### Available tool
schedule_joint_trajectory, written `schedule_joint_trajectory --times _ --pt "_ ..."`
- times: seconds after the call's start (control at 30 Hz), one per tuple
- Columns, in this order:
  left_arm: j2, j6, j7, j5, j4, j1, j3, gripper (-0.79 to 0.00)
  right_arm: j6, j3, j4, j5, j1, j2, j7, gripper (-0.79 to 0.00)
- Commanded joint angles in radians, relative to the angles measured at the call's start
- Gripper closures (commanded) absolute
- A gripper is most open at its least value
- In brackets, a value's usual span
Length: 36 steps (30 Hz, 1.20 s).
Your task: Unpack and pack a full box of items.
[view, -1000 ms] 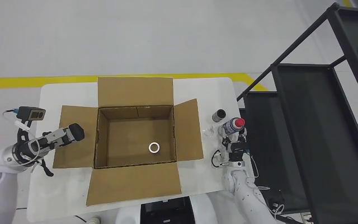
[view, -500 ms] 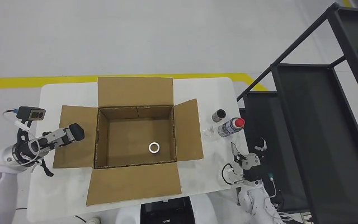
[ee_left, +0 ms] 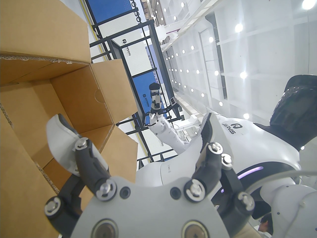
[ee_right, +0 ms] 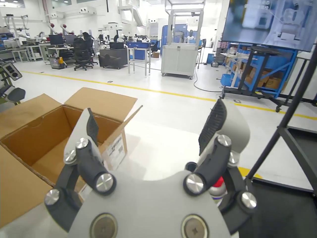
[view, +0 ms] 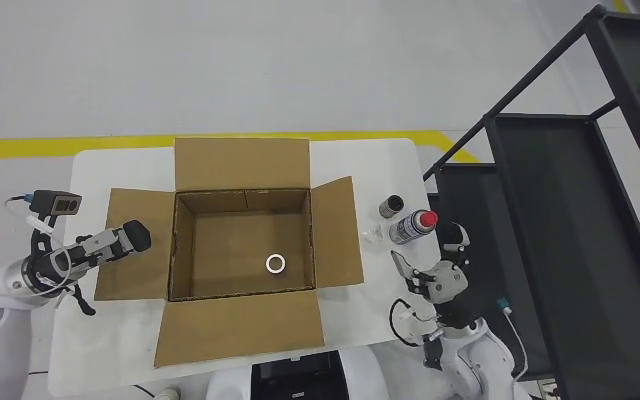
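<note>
Red-capped can [ee_right: 219, 190] mostly hidden behind the right claw's [ee_right: 154, 107] base, dark-capped bottle [ee_right: 190, 166] showing only a sliver of rim there, small clear thing [view: 372, 236] beside them on the surface [view: 360, 160] too small to tell, box [ee_left: 74, 95] cut off at the left wrist view's edge

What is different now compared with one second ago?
The right gripper drew back from the red-capped can toward the robot's side of the table, fingers open; the can stays on the table. The left gripper, the box, the white ring inside it and the dark-capped can did not move.
</note>
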Motion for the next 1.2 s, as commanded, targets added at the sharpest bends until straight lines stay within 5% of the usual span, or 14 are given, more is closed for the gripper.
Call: schedule_joint_trajectory --times 0.0,0.17,0.33,0.63,0.83,1.17 --pt "0.0 0.0 0.0 0.0 0.0 0.0 0.0 -0.785 -0.053 0.0 -0.042 -0.004 0.005 0.005 0.074 -0.785" --pt "0.0 0.0 0.0 0.0 0.0 0.0 0.0 -0.785 -0.118 -0.002 -0.138 -0.015 0.028 0.014 0.266 -0.785" --pt "0.0 0.0 0.0 0.0 0.0 0.0 0.0 -0.785 -0.276 -0.003 -0.188 0.062 0.081 0.031 0.617 -0.785" --pt "0.0 0.0 0.0 0.0 0.0 0.0 0.0 -0.785 -0.256 -0.042 -0.245 0.253 0.217 0.046 1.112 -0.785" --pt "0.0 0.0 0.0 0.0 0.0 0.0 0.0 -0.785 -0.24 -0.126 -0.263 0.262 0.284 0.052 1.223 -0.785" --pt "0.0 0.0 0.0 0.0 0.0 0.0 0.0 -0.785 -0.232 -0.134 -0.263 0.257 0.292 0.052 1.229 -0.785"
